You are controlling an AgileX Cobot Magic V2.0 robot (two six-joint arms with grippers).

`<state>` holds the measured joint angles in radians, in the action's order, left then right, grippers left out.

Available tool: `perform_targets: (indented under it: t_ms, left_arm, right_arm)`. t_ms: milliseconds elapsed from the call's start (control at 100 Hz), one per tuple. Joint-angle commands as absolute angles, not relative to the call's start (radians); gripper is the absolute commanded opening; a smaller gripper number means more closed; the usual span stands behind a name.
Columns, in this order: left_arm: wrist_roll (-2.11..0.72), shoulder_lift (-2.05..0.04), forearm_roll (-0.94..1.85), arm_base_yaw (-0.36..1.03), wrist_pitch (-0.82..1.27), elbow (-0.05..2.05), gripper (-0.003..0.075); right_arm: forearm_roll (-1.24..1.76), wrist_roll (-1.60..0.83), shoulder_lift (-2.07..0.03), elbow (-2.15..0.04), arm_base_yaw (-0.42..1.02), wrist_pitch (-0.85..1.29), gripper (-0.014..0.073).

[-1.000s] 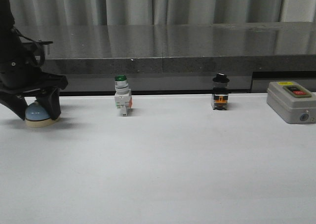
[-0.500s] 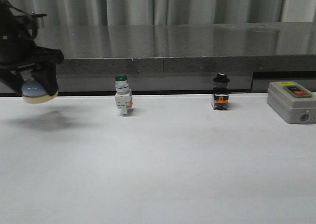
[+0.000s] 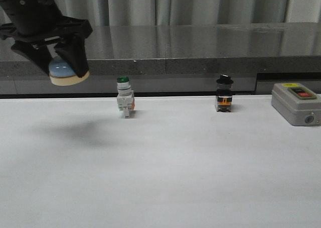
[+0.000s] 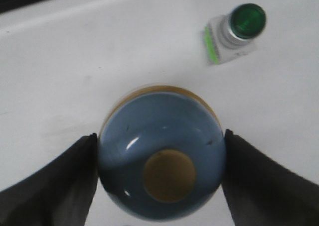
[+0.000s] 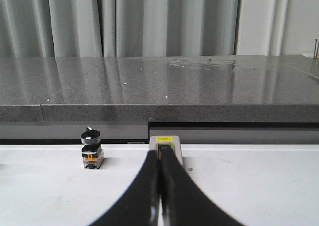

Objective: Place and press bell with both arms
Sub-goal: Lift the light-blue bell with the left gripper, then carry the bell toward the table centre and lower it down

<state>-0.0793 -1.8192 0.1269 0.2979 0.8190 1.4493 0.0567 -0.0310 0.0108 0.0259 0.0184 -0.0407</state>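
The bell (image 3: 68,73) hangs up in the air above the white desk (image 3: 165,167), pinched on both sides by the left end effector (image 3: 56,62). The green-topped switch (image 3: 124,102) stands on the desk just beside it. The right end effector (image 5: 160,196) has its fingers pressed together, holding nothing

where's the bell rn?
In the front view the bell is off the table at the far left, clamped in the left pincer, up and left of the green-capped switch.
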Motion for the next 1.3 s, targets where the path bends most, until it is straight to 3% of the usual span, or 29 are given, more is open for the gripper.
perform_targets:
  t_ms: [0, 530, 1020, 1120, 1290]
  left_arm:
    - [-0.069, -1.76, 0.138, 0.346, 0.798, 1.472, 0.0368]
    - [-0.069, -1.855, 0.146, 0.637, 0.746, 1.472, 0.0368]
    - [-0.069, -1.983, 0.151, 0.686, 0.671, 1.474, 0.0375]
    - [-0.069, -1.983, 0.151, 0.686, 0.654, 1.474, 0.0417]
    - [-0.069, -1.987, 0.151, 0.686, 0.64, 1.474, 0.0571]
  right_arm:
    - [0.05, -0.032, 0.029, 0.012, 0.014, -0.118, -0.006]
    - [0.05, -0.032, 0.029, 0.012, 0.014, -0.118, -0.006]
    - [0.05, -0.032, 0.029, 0.012, 0.014, -0.117, -0.006]
    - [0.05, -0.032, 0.029, 0.012, 0.014, -0.117, -0.006]
    - [0.05, -0.032, 0.029, 0.012, 0.014, -0.117, -0.006]
